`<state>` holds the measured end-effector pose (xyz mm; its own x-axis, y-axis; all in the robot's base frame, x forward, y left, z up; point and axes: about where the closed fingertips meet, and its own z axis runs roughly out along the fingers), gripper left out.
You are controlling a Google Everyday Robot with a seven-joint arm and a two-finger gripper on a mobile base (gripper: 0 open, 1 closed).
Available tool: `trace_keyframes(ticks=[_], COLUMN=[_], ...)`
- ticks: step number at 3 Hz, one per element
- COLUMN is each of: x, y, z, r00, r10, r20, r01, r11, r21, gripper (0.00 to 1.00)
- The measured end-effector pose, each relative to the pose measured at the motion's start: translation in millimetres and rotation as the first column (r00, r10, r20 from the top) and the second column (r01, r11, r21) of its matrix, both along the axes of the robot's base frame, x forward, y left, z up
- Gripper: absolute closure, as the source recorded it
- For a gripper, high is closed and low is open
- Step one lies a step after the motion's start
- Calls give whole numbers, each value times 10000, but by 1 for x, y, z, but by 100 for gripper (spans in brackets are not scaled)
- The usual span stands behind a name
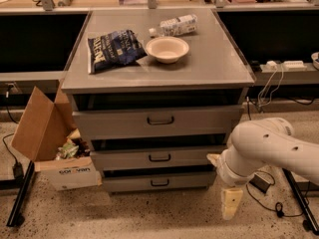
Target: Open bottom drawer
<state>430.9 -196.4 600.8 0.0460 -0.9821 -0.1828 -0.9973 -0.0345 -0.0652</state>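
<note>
item: gripper (231, 202), cream-coloured, at the end of a bulky white arm (271, 146) that enters from the right edge. it hangs low over the speckled floor (149, 215), pointing down, off the right front corner of the grey cabinet (219, 66). whether it is spread or pressed together cannot be told. nothing is seen pinched in it.

item: bottom drawer (124, 183), the slimmest grey front. it lies left of the gripper and slightly higher in the view. its right end is near the gripper but not touching it. its front sits about flush with the fronts above. its small dark bar handle (160, 182) is at centre, well to the gripper's left.

item: middle drawer (124, 159), up and left of the gripper, with a dark gap above it.

item: top drawer (114, 123), the tallest front, further up and left of the gripper.

items on the cabinet top, all well above and left of the gripper:
- pale bowl (167, 49), upright
- dark blue snack bag (113, 50), lying flat just left of the bowl
- plastic bottle (175, 25), on its side behind the bowl

item: open cardboard box (42, 126), holding mixed rubbish. it stands on the floor against the cabinet's left side, far left of the gripper.

item: white power strip (285, 64) with trailing cables, above and right of the gripper on a ledge.

item: small dark block (259, 182) on a cable, on the floor just right of the gripper.
</note>
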Motion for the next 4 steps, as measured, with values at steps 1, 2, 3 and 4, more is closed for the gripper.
trace_keyframes(ticks=[1,2,3,4], x=[0,4,-15,-15], y=[-8,-21,-15,-15], z=[-75,-154,-202,-202], r00=[9995,9958,9856,9856], r10=[-98,-343,-363,-363], r20=[-314,-843,-1650,-1650], r01=[94,364,453,453], r11=[9999,9991,9976,9976], r21=[-100,225,515,515], gripper=[0,0,0,0])
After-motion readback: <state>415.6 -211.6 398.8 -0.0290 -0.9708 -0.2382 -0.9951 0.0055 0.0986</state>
